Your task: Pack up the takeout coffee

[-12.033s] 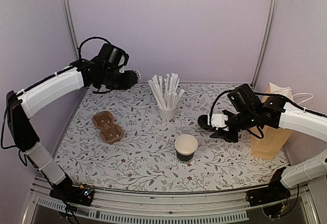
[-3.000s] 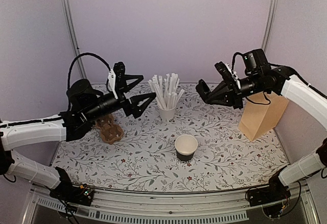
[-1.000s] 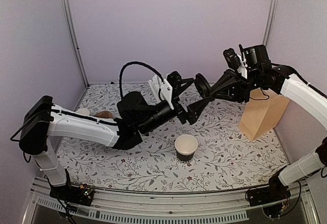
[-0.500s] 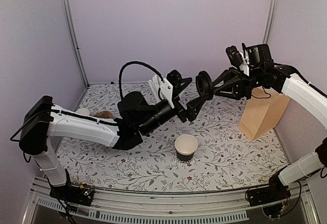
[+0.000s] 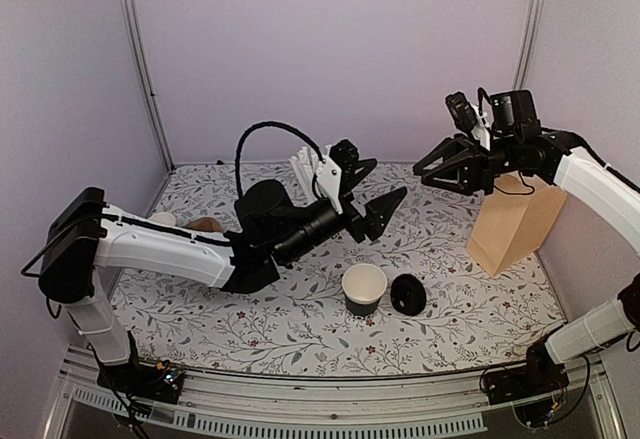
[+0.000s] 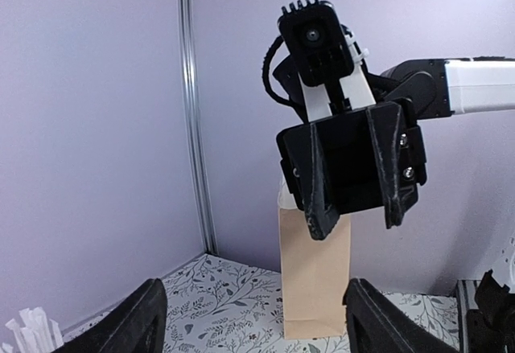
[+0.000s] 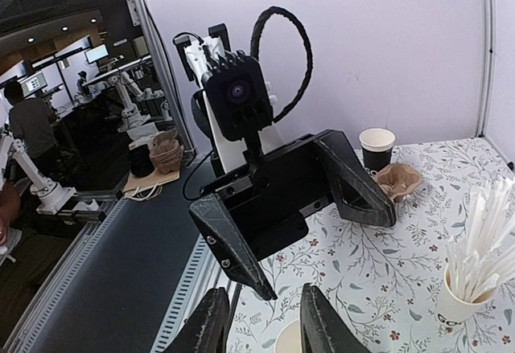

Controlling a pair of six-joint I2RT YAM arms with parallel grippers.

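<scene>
The black paper cup (image 5: 363, 289) with its white inside stands upright at front centre; its rim (image 7: 287, 342) peeks in at the bottom of the right wrist view. The round black lid (image 5: 407, 295) lies on the table just right of the cup, held by nothing. Both grippers hover high above the table, facing each other tip to tip. My left gripper (image 5: 388, 179) (image 6: 261, 325) (image 7: 326, 252) is open and empty. A short gap away, my right gripper (image 5: 425, 176) (image 7: 265, 325) (image 6: 350, 168) is open and empty as well.
A brown paper bag (image 5: 510, 224) (image 6: 314, 281) stands at the right. The white cup of straws (image 7: 475, 289) is mostly hidden behind my left arm in the top view. At the left sit the brown cup carrier (image 5: 205, 224) (image 7: 400, 180) and another black cup (image 7: 376, 148).
My right gripper held the lid out to the left gripper, then opened. The lid has dropped to the table beside the cup. The left jaws narrowed slightly on nothing.
</scene>
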